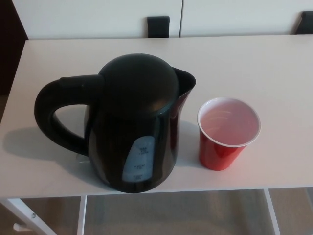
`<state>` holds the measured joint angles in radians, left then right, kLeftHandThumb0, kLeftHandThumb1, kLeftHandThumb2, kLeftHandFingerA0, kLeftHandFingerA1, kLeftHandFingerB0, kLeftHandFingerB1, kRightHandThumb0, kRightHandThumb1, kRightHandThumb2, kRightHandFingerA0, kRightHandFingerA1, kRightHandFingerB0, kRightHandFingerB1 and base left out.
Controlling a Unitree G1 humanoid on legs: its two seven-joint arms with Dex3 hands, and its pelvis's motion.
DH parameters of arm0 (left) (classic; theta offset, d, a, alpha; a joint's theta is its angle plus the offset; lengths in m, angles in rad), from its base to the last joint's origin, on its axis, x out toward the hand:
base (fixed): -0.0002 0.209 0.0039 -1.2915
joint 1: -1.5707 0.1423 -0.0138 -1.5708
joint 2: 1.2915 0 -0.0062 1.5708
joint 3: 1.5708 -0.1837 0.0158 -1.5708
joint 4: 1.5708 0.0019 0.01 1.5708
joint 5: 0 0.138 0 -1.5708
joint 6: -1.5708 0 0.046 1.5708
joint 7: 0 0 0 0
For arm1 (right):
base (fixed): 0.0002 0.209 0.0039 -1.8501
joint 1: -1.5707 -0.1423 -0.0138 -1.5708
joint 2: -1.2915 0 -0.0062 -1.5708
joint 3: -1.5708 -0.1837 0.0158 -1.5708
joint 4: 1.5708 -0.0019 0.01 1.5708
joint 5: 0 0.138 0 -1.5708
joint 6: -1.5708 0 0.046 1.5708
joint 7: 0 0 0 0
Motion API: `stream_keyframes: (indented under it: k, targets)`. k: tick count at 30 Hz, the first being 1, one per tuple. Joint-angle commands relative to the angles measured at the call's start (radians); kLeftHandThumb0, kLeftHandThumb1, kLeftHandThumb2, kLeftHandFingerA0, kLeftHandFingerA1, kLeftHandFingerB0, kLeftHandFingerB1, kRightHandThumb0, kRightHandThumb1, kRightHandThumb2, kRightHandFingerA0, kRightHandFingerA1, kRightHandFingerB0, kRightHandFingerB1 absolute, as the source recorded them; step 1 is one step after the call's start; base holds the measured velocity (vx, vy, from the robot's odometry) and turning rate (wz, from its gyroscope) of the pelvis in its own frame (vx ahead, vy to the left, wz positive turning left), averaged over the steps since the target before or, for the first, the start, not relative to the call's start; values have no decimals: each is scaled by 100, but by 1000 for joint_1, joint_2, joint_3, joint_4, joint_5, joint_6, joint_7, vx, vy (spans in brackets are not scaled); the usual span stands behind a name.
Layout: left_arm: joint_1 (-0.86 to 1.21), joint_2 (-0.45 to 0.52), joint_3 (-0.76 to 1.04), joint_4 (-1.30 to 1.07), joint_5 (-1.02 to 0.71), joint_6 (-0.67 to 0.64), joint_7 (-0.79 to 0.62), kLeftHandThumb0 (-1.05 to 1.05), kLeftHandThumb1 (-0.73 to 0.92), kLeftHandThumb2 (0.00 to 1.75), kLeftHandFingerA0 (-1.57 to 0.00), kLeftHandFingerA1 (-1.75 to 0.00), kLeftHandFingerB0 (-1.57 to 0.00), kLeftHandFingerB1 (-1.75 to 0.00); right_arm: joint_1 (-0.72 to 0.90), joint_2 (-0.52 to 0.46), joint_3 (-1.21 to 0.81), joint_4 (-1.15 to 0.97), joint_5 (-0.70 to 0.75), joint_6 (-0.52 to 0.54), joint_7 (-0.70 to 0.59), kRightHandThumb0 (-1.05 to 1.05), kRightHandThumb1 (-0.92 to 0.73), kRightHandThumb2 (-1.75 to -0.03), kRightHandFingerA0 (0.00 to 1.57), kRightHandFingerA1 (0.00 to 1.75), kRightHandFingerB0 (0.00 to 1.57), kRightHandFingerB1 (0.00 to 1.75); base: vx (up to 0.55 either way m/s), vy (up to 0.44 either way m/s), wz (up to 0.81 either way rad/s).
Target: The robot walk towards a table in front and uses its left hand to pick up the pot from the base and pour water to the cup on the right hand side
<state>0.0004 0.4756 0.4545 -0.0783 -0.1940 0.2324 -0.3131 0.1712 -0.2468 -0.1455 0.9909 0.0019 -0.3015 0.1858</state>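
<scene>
A black electric kettle [132, 122] stands upright on the white table [244, 63], near its front edge. Its loop handle [51, 120] points left and its spout [188, 81] points right toward the cup. A pale water window [138, 164] shows on its front. Any base under it is hidden by the kettle's body. A red plastic cup [228, 133] with a white inside stands upright just right of the kettle, apart from it, and looks empty. Neither of my hands shows in the head view.
The table's front edge [220, 188] runs across the bottom of the view, with a white leg [24, 215] and floor below. Two small dark tabs show at the far edge, against pale panels.
</scene>
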Motion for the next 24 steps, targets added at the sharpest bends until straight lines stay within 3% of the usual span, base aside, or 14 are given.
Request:
stream_keyframes:
  k: [1,3,4,5,6,8,9,13,14,19,24]
  targets:
    - [94,-15,-1,-91,-69,8,-63,-48,34,73,0,-28,0,-21,13,-22,12,-34,-13,5,-10,-38,-68,-60,69,57,47,43,0,0,0]
    - [112,-18,-7,-106,-72,7,-67,-48,34,73,0,-28,0,-21,19,-23,13,-40,-9,6,-7,-38,-68,-60,69,57,47,43,0,0,0]
    - [145,-30,-20,-128,-68,-8,-76,-49,47,55,-5,-25,-1,-21,13,-24,11,-28,-5,8,-4,-39,-67,-60,70,57,47,43,0,0,0]
    - [155,-33,-24,-134,-68,-13,-78,-49,47,55,-5,-25,-1,-21,12,-25,11,-24,-4,9,-3,-39,-67,-60,70,57,47,43,0,0,0]
    - [204,-47,-44,-167,-69,-29,-97,-50,34,73,0,-27,0,-20,16,-22,10,-35,0,13,-2,-38,-67,-59,71,58,48,44,0,0,0]
    - [243,-60,-70,-201,-71,-34,-108,-50,34,73,0,-26,0,-19,16,-21,7,-32,7,8,8,-37,-67,-59,71,60,46,44,0,0,0]
    - [257,-63,-80,-212,-70,-38,-112,-52,45,54,-2,-25,0,-21,19,-22,12,-36,-1,-2,3,-37,-67,-59,69,60,46,44,0,0,0]
    - [271,-66,-91,-225,-65,-41,-108,-53,45,53,-3,-25,0,-21,20,-20,10,-39,4,0,6,-37,-67,-59,69,61,46,45,0,0,0]
    - [282,-68,-109,-233,-51,-45,-109,-54,36,75,0,-26,0,-18,36,-21,13,-66,2,4,9,-37,-69,-59,65,57,46,44,0,0,0]
    - [287,-71,-138,-240,-38,-48,-103,-56,36,74,-5,-24,-5,-17,27,-20,13,-57,0,20,2,-36,-68,-60,70,58,45,43,0,0,0]
    - [264,-71,-164,-232,-28,-45,-92,-54,36,75,0,-26,0,-19,33,-24,18,-81,-4,33,2,-37,-68,-59,68,58,46,44,0,0,0]
